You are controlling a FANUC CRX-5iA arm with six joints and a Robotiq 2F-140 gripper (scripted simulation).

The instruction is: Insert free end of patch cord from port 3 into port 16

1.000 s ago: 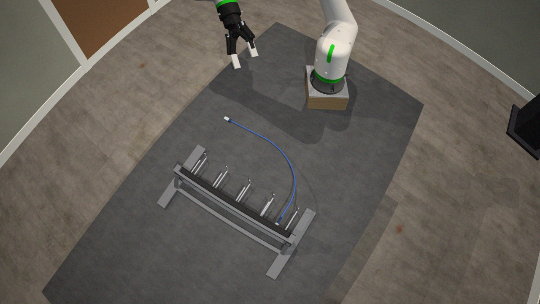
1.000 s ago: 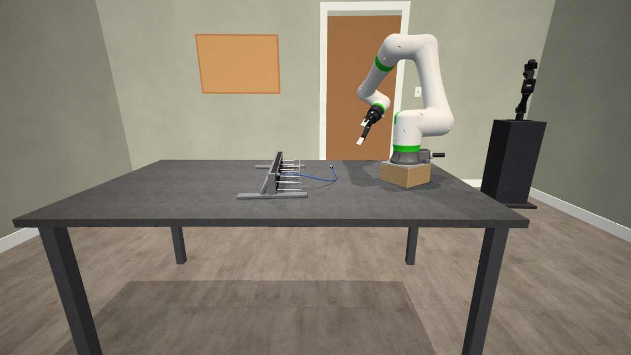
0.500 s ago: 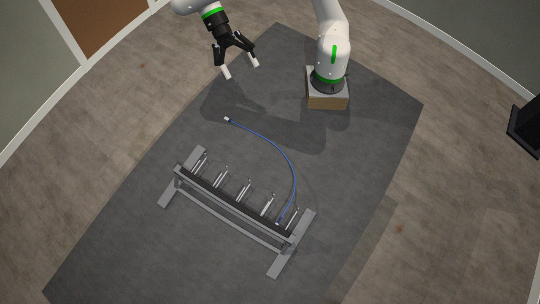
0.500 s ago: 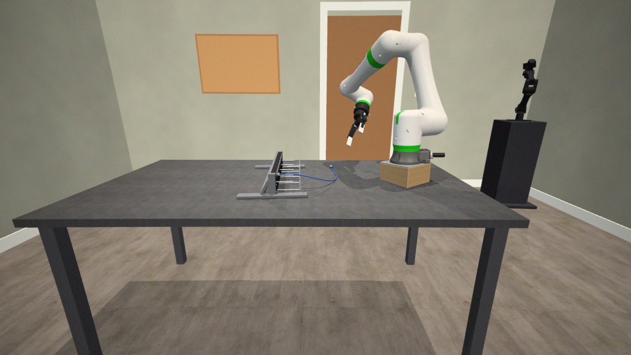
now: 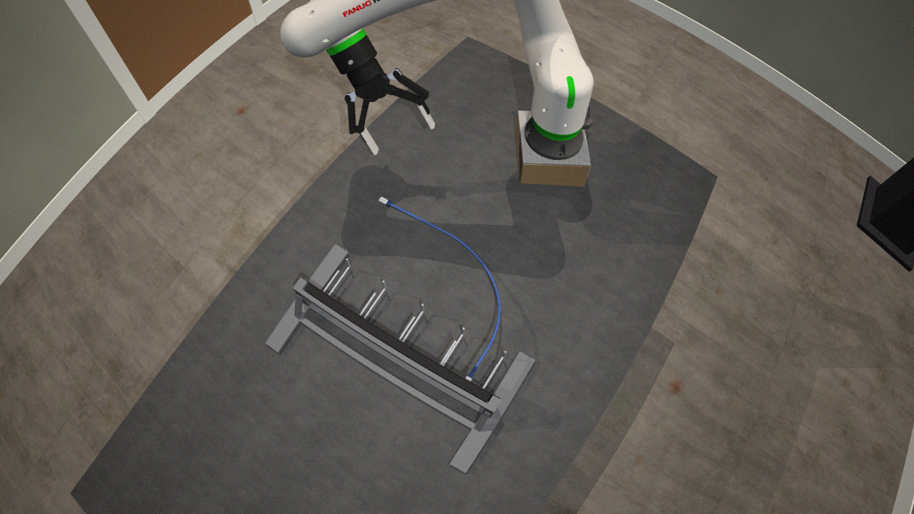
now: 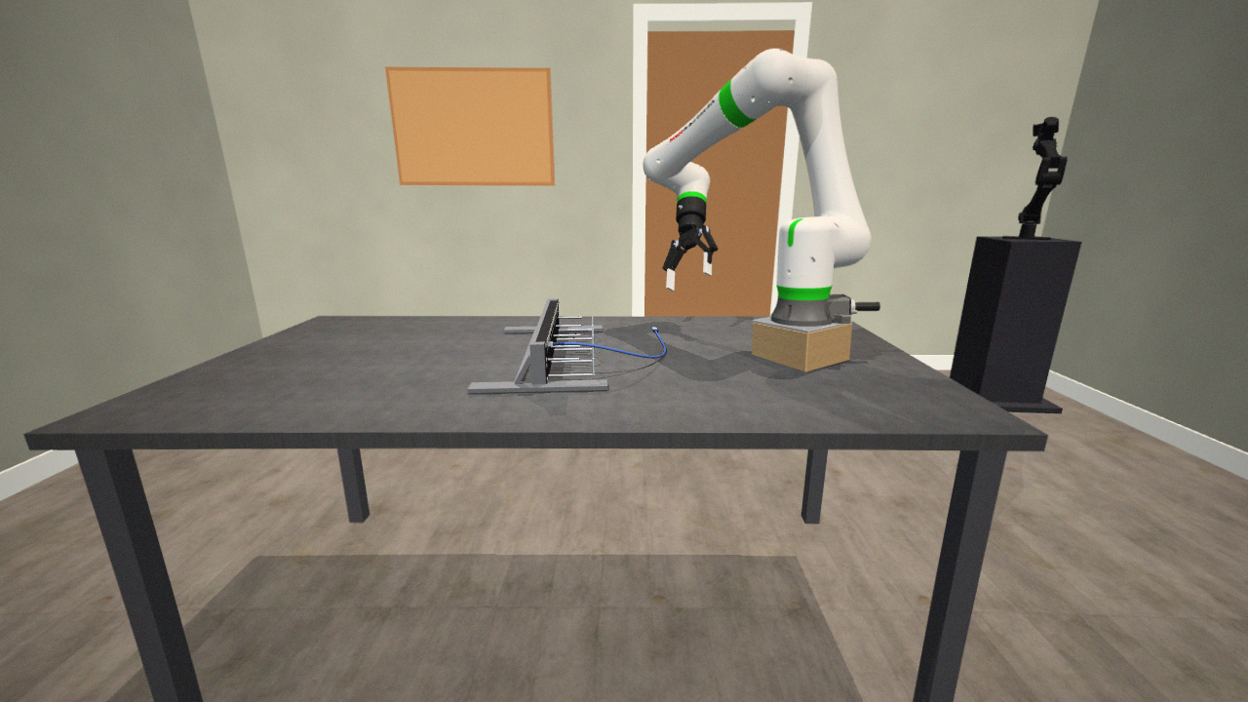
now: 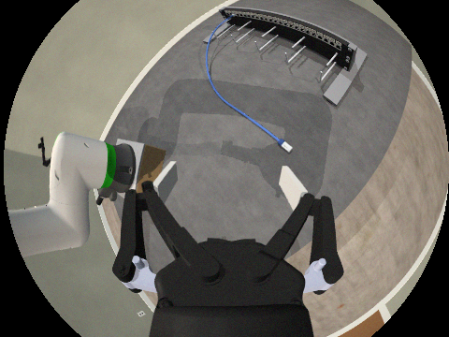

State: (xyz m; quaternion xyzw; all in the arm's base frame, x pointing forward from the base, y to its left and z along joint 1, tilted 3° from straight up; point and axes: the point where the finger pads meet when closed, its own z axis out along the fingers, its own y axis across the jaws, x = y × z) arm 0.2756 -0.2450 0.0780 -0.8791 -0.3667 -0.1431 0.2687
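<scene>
The rack [image 5: 383, 333] [image 6: 548, 335] [image 7: 294, 25] stands on the dark table [image 5: 191, 415] [image 6: 349, 392], its port side facing the robot base. The blue patch cord [image 5: 475, 262] [image 6: 645, 356] [image 7: 231, 96] is plugged in near one end of the panel [image 5: 471, 375] and curves across the table. Its free plug [image 5: 383, 200] [image 6: 654, 329] [image 7: 281, 144] lies flat on the table, away from the rack. My gripper [image 5: 400, 133] [image 6: 688, 274] [image 7: 229, 173] is open and empty. It points down, high above the table, a little beyond the free plug.
The arm's base stands on a wooden block [image 5: 553, 173] [image 6: 802, 344] at the table's far side. A black pedestal [image 5: 891, 210] [image 6: 1012, 323] with a small black jointed arm stands on the floor beside the table. Metal cable bars stick out of the rack toward the cord.
</scene>
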